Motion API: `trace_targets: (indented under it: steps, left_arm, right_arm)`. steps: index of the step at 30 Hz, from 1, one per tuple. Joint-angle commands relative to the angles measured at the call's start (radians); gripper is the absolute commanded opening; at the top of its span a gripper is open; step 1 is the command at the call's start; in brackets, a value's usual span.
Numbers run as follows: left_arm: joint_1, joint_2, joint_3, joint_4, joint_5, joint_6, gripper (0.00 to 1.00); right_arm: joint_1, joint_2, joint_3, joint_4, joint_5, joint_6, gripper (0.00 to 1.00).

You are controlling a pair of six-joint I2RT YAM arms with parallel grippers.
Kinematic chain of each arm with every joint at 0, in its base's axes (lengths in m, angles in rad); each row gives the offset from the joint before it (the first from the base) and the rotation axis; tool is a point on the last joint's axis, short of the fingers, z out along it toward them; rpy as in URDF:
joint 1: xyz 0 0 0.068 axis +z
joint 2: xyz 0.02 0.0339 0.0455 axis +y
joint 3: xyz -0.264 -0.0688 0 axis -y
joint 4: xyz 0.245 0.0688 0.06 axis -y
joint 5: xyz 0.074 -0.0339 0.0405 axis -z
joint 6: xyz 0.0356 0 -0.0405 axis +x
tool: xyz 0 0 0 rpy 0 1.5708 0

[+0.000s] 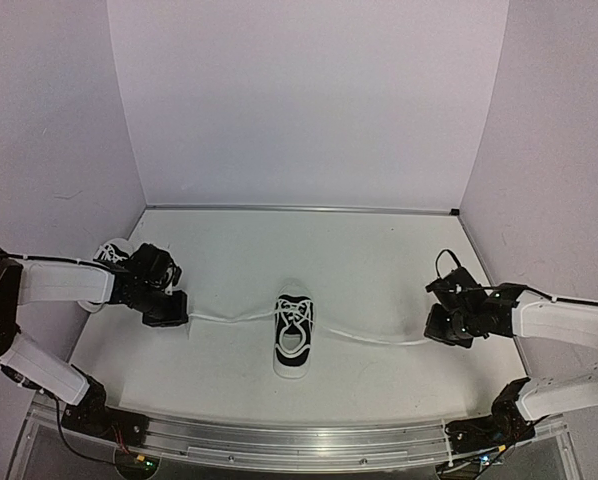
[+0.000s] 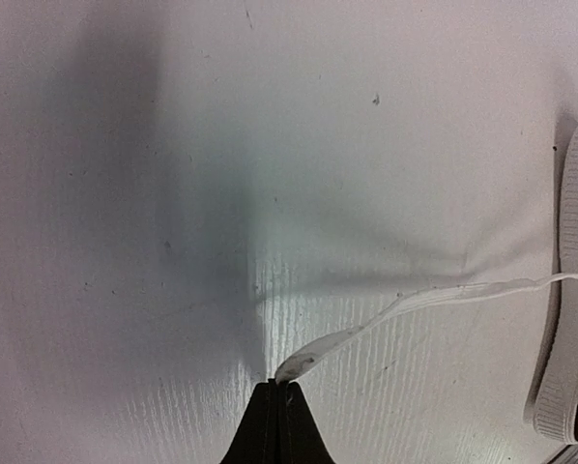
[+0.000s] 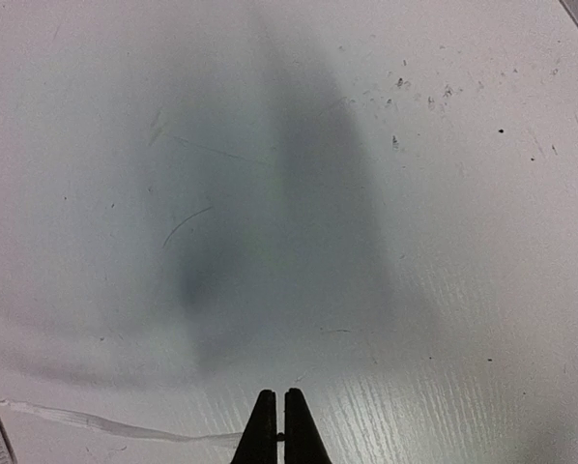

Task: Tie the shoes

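Note:
One black-and-white sneaker (image 1: 293,335) lies in the middle of the table, toe toward the back wall. Its two white laces run out flat to either side. My left gripper (image 1: 175,313) is shut on the end of the left lace (image 2: 366,324), low over the table; the shoe's white sole (image 2: 571,290) shows at the right edge of the left wrist view. My right gripper (image 1: 434,337) is shut on the end of the right lace (image 3: 105,421). The second sneaker (image 1: 110,255) sits at the far left, mostly hidden behind my left arm.
White walls close the table on the left, back and right. A metal rail (image 1: 289,440) runs along the near edge between the arm bases.

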Motion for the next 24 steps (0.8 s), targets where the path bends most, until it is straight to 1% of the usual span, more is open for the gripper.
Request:
trace_targets:
  steps: [1,3,4,6,9,11,12,14,16,18,19,22,24]
  left_arm:
    - [0.0,0.02,0.052,0.041,0.04,0.008,0.03]
    - [-0.001,0.022,0.057,0.043,0.049,0.01,0.08]
    - [-0.001,0.022,0.061,0.041,0.052,0.011,0.13]
    - [-0.001,0.02,0.067,0.032,0.055,0.015,0.23]
    - [0.0,-0.018,0.069,0.017,0.029,0.02,0.44]
    - [0.001,-0.061,0.072,-0.013,-0.024,0.021,0.63]
    - [0.001,-0.084,0.074,-0.027,-0.05,0.018,0.71]
    - [0.002,-0.146,0.081,-0.052,-0.112,0.012,0.87]
    - [0.002,-0.203,0.077,-0.052,-0.143,-0.002,0.99]
    - [0.002,-0.235,0.079,-0.056,-0.16,-0.034,0.99]
    - [0.002,-0.241,0.088,-0.075,-0.191,-0.071,1.0]
    - [0.002,-0.222,0.14,-0.182,-0.343,-0.237,0.99]
    - [0.002,-0.184,0.16,-0.215,-0.368,-0.257,0.99]
  right_arm:
    - [-0.004,0.03,0.008,0.062,-0.066,-0.024,0.06]
    - [-0.004,0.032,-0.004,0.08,-0.084,-0.023,0.09]
    - [-0.004,0.03,-0.008,0.085,-0.089,-0.022,0.13]
    - [-0.004,0.022,-0.015,0.09,-0.095,-0.02,0.29]
    - [-0.004,-0.013,-0.02,0.09,-0.097,-0.018,0.51]
    - [-0.004,-0.041,-0.019,0.089,-0.096,-0.018,0.64]
    - [-0.004,-0.056,-0.018,0.087,-0.096,-0.018,0.71]
    - [-0.004,-0.092,-0.017,0.085,-0.098,-0.028,0.8]
    - [-0.004,-0.139,-0.014,0.086,-0.099,-0.046,0.87]
    - [-0.004,-0.192,-0.01,0.097,-0.102,-0.074,0.95]
    - [-0.004,-0.214,-0.008,0.109,-0.111,-0.091,0.98]
    - [-0.004,-0.268,-0.013,0.156,-0.143,-0.131,0.98]
    - [-0.004,-0.273,-0.02,0.183,-0.164,-0.142,0.98]
